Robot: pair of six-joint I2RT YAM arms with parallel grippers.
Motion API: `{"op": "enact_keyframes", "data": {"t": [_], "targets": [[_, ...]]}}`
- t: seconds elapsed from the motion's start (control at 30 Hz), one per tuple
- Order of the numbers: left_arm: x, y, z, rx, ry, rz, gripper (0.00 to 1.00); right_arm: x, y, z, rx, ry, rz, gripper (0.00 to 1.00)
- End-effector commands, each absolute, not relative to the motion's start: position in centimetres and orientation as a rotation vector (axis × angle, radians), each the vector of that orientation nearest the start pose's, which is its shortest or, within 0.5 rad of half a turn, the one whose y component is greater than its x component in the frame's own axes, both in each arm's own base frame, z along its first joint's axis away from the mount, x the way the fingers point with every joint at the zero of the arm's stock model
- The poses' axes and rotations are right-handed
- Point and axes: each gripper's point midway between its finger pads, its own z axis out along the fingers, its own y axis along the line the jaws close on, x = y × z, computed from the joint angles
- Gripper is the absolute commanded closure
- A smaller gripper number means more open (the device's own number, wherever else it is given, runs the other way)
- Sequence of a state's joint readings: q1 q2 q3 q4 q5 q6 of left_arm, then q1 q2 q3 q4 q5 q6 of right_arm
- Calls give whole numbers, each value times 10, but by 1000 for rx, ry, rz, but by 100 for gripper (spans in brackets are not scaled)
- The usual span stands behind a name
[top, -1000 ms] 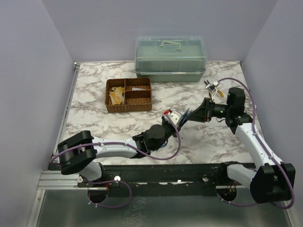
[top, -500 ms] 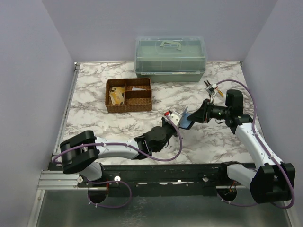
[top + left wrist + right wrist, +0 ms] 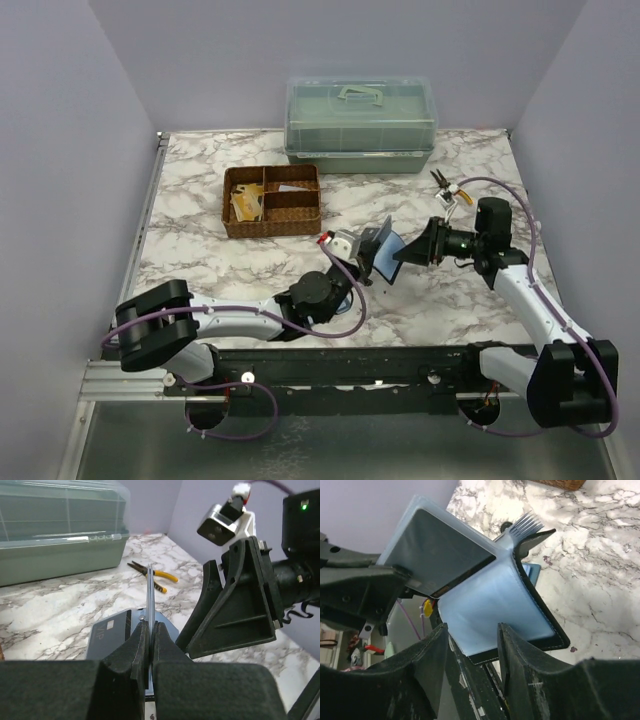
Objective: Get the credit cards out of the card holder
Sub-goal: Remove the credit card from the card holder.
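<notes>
The card holder hangs open above the table's middle, black outside and blue-grey inside. My left gripper is shut on the thin edge of one flap, which stands upright between its jaws. A dark credit card sits in the holder's sleeve; in the left wrist view it shows as a grey card marked VIP. My right gripper is open, its fingers standing either side of the other flap's lower edge with gaps showing. From above, the right gripper meets the holder from the right.
A brown wicker basket with compartments lies at the back left. A green lidded box stands along the back wall. Yellow-handled pliers lie on the marble near the right arm.
The left gripper has raised and turned the card holder a little, and it now hangs wider open. The right gripper's jaws have widened off the flap they pinched.
</notes>
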State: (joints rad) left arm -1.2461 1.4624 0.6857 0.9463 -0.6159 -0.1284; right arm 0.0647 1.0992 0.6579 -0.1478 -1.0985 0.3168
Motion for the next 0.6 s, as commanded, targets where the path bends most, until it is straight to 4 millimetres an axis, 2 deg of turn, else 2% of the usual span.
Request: {"op": "enact_keyframes", "data": {"t": [0.0, 0.1, 0.23, 0.4, 0.57], "targets": [[221, -362, 290, -7, 1327, -962, 100, 226, 178, 214, -426, 1934, 1568, 50], [216, -360, 286, -41, 1318, -1038, 100, 220, 178, 226, -526, 1858, 1591, 48], [209, -356, 283, -73, 1300, -1184, 100, 214, 177, 235, -678, 1767, 1546, 40], [196, -356, 282, -57, 1275, -1302, 100, 213, 176, 231, -725, 1734, 1520, 32], [184, -361, 288, -1, 1243, -1365, 100, 225, 175, 226, -750, 1725, 1449, 25]]}}
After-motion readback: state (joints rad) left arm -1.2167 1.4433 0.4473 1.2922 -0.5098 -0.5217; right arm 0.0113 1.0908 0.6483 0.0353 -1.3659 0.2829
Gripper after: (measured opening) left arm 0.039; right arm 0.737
